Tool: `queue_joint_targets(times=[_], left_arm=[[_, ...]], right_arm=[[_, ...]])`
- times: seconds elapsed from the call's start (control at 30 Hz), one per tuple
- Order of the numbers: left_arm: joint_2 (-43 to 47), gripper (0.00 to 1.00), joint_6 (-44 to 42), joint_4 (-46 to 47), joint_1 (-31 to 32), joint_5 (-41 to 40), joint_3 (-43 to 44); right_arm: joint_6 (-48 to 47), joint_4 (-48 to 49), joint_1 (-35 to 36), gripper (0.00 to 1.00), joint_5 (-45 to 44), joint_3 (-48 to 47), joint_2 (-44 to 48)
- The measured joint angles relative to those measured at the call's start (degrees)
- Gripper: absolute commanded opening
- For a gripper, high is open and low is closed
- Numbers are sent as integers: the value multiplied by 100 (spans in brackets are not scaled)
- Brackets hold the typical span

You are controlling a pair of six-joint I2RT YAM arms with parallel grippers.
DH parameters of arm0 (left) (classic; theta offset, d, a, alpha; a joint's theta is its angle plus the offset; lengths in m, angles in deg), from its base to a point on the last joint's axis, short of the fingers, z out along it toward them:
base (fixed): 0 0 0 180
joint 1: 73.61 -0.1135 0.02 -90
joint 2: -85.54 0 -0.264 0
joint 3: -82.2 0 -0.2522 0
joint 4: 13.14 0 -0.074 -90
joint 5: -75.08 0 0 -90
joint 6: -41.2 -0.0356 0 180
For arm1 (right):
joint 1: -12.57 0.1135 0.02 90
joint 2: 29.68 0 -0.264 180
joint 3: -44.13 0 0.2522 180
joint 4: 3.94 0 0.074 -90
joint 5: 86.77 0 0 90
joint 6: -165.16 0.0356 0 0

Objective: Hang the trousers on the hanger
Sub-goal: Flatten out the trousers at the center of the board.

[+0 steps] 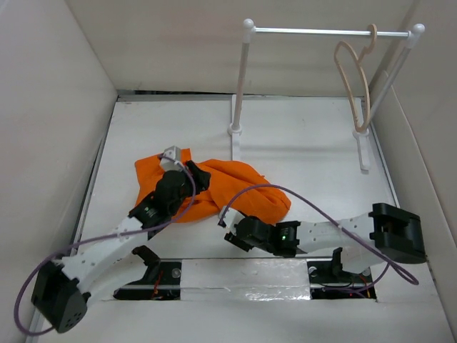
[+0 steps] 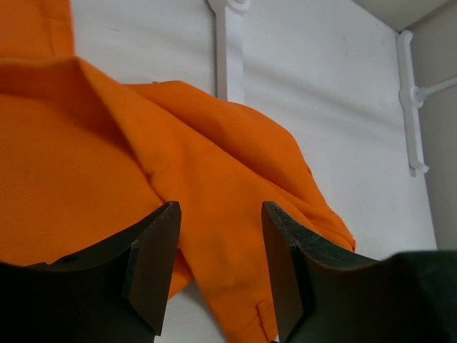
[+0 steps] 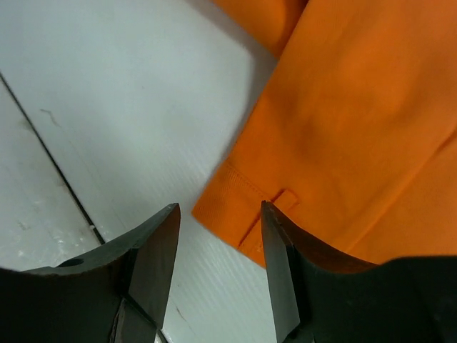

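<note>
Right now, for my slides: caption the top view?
Left gripper and right gripper open at heaped trousers; hanger on rack.

Behind-right of the trousers [image 1: 235, 187] on the table [image 1: 314, 143], the hanger [image 1: 355, 78] apparently hooks the rack [image 1: 321, 31].

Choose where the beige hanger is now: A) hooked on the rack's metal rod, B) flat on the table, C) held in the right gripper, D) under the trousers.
A: the hanger hangs by its hook from the rod, well apart from the crumpled trousers.
</note>
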Motion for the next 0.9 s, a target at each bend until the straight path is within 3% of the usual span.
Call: queue_joint_targets(times=[0.07,0.13,0.3,0.4,0.43,0.53,0.7,0.9], left_arm=[[798,56,203,-149,2,-262,-459],[1384,58,367,-291,2,-511,-682],[1945,66,774,-739,0,-990,-870],[2004,66,1060,-916,0,-1043,-1235],[2004,66,1158,-966,0,-1032,-1375],[1998,65,1469,-1082,39,-1008,-1880],[1862,62,1784,-1176,61,-859,-2190],[1718,60,1862,-964,61,-693,-2247]], right_arm=[[111,52,81,58,-136,0,-352],[238,68,129,59,-323,-2,-629],[533,210,138,55,-750,-66,-1049],[734,260,140,33,-1067,-236,-1311],[796,273,140,19,-1169,-284,-1390],[887,229,140,0,-1432,-321,-1484],[863,-286,136,0,-1808,-444,-1069],[538,-1110,81,0,-2310,-957,564]])
